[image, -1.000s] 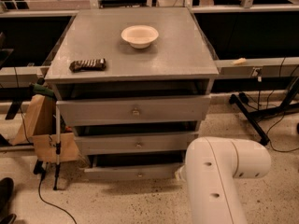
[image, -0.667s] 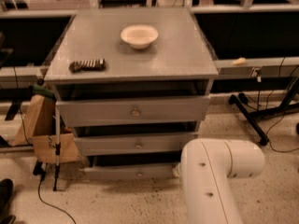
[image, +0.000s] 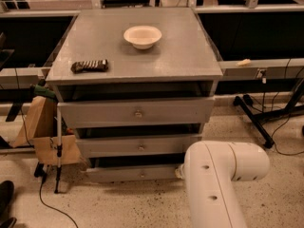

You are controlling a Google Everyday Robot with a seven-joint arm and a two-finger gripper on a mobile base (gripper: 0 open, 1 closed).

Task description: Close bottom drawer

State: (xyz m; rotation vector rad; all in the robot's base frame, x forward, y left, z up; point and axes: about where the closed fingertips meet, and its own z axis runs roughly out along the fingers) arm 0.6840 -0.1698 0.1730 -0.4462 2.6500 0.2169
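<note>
The bottom drawer (image: 133, 173) is the slimmest grey front of three, with a tiny central knob, low on the grey cabinet (image: 185, 56). It stands pulled out a little, with a dark gap above its front. My white arm (image: 218, 179) fills the lower right, its upper end right beside the drawer's right end. My gripper is hidden behind this arm link, somewhere by that right end.
The middle drawer (image: 109, 147) and top drawer (image: 104, 113) also stand slightly out. A white bowl (image: 142, 36) and a dark wrapped bar (image: 89, 66) lie on the cabinet top. A paper bag (image: 40, 122) and thin pole (image: 58, 146) stand left; black stand legs (image: 256, 120) right.
My arm has shifted a little to the left, closer to the right end of the bottom drawer. The bottom drawer has moved in slightly; the other drawers have not visibly moved.
</note>
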